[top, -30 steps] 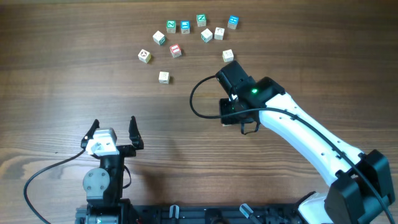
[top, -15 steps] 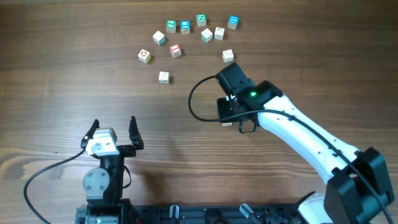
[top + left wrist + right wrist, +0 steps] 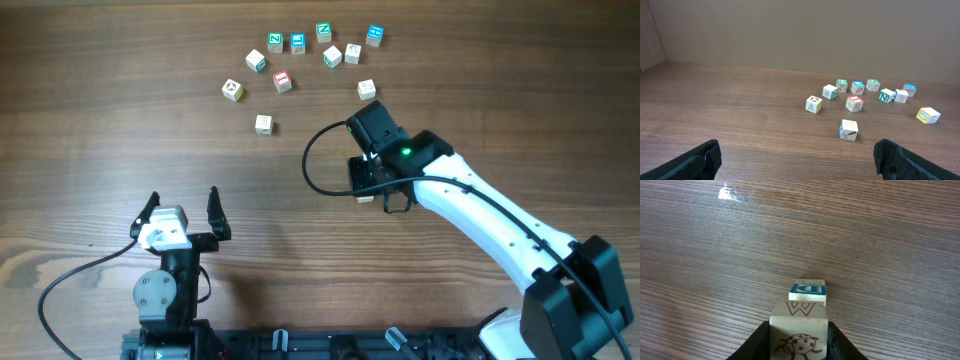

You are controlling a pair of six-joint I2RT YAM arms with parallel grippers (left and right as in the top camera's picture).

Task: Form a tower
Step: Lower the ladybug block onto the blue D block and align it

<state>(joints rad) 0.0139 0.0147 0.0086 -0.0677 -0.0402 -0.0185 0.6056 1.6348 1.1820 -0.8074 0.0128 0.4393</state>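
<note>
My right gripper is shut on a pale wooden cube with a red W on top and a ladybug on the near face. Just past it, lower down, is a cube with a blue D. This is all I see of the tower, and I cannot tell whether the two cubes touch. In the overhead view the right gripper points down at mid-table and hides both cubes, apart from a pale sliver. My left gripper stands open and empty near the front edge, its fingers wide apart.
Several loose letter cubes lie scattered at the back of the table, among them a red-faced one, a lone pale one and one just behind the right wrist. The right arm's black cable loops out to its left.
The right gripper has moved slightly with the cube in it. The left arm has stayed still.
</note>
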